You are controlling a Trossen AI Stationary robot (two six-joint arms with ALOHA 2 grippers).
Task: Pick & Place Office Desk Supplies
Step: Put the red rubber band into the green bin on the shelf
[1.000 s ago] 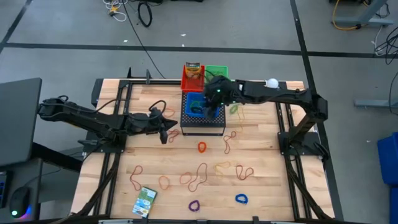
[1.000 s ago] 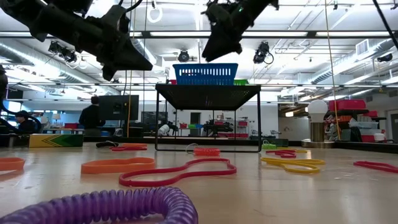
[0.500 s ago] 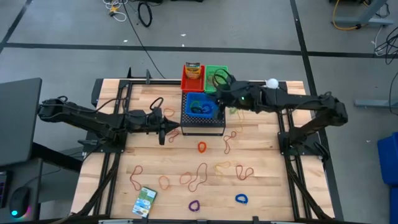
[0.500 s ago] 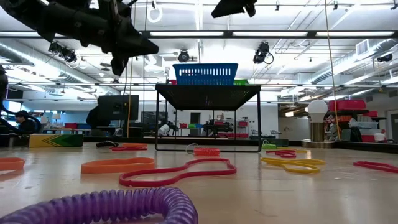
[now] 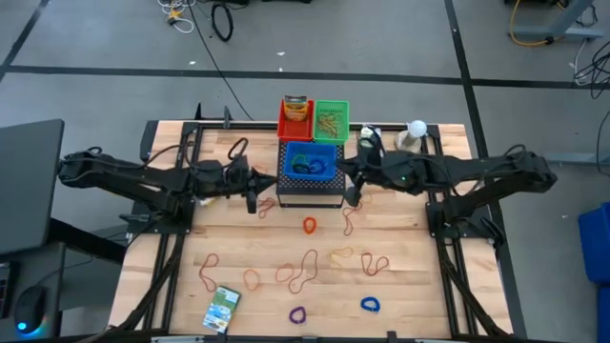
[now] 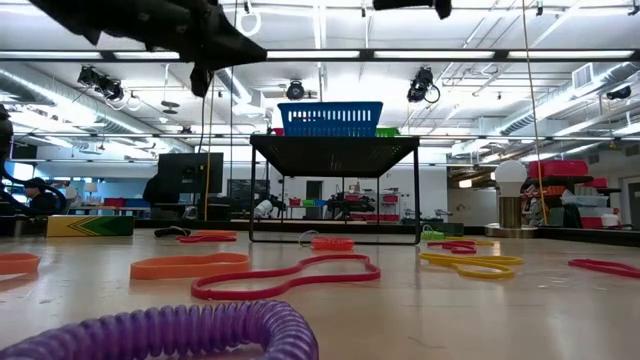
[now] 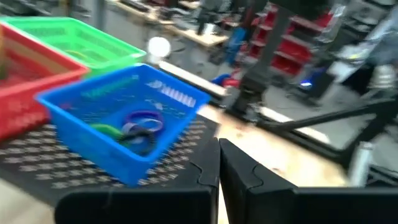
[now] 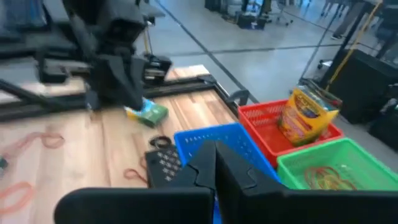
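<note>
Thin red, orange and tan rubber bands (image 5: 310,226) (image 6: 290,278) lie flat on the wooden table. With them are a purple loop (image 5: 297,313) (image 6: 170,335), a blue loop (image 5: 370,305) and a green-white box (image 5: 221,307) near the near edge. A blue basket (image 5: 310,162) (image 7: 118,124) stands on the black perforated box (image 5: 310,195) and holds coloured loops (image 7: 140,124). My left gripper (image 5: 257,186) (image 7: 219,168) hovers shut and empty left of that box. My right gripper (image 5: 348,181) (image 8: 216,165) hovers shut and empty to its right.
A red basket (image 5: 295,114) with a crayon box (image 8: 308,112) and a green basket (image 5: 332,116) with rubber bands stand behind the blue one. The white ball on its stand (image 5: 416,127) is at the far right. Metal frames (image 5: 448,219) run along both table sides.
My right gripper has drawn back from over the blue basket toward the table's right and near side, and has risen almost out of the low view. My left gripper has risen and shifted a little toward the far edge, beside the black box.
</note>
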